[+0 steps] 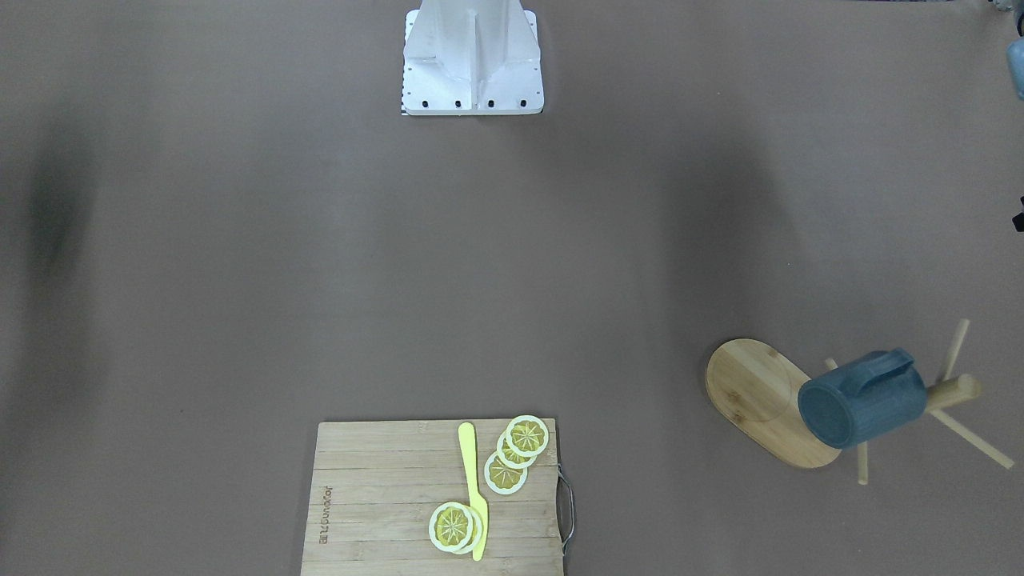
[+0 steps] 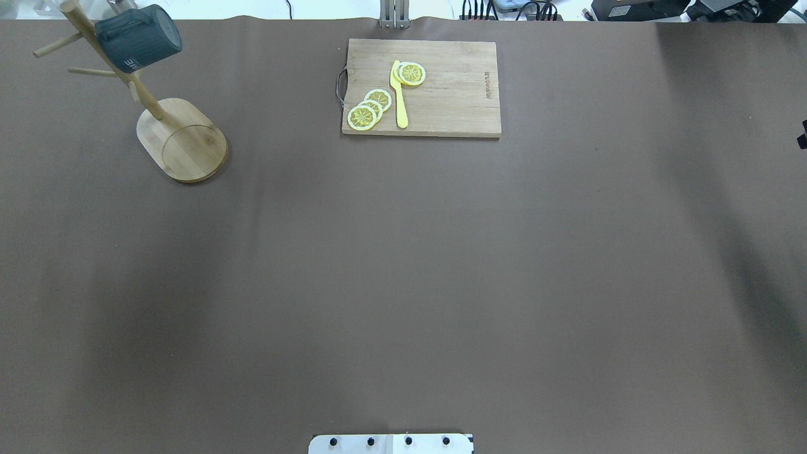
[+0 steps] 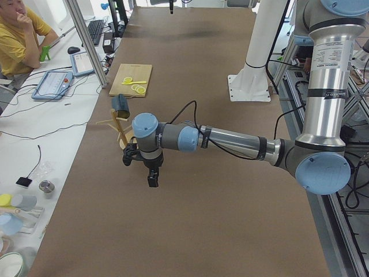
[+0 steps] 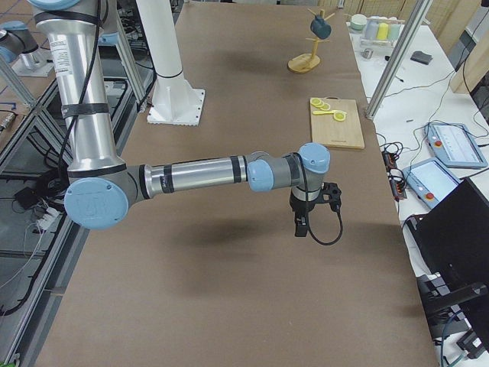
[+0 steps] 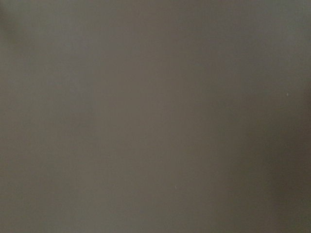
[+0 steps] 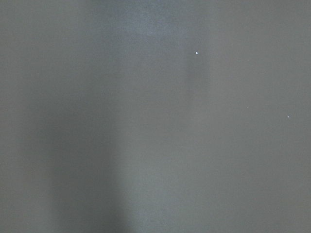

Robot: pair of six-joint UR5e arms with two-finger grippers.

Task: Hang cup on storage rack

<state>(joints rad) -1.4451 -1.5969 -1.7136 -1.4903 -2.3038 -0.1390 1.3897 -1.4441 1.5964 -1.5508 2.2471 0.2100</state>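
The dark blue-grey cup (image 1: 868,400) hangs by its handle on a peg of the bamboo storage rack (image 1: 748,384), its bottom facing outward. Both stand at the far left of the table in the overhead view, cup (image 2: 139,38) above rack base (image 2: 189,142). My left gripper (image 3: 151,173) hovers over bare table, away from the rack (image 3: 119,130). My right gripper (image 4: 302,225) hovers over bare table, far from the cup (image 4: 320,28). I cannot tell whether either is open or shut. Both wrist views show only brown table surface.
A bamboo cutting board (image 2: 454,101) with lemon slices (image 2: 369,110) and a yellow knife (image 2: 399,94) lies at the table's far middle. The white robot base (image 1: 472,60) stands at the near edge. An operator (image 3: 17,34) sits beside the table.
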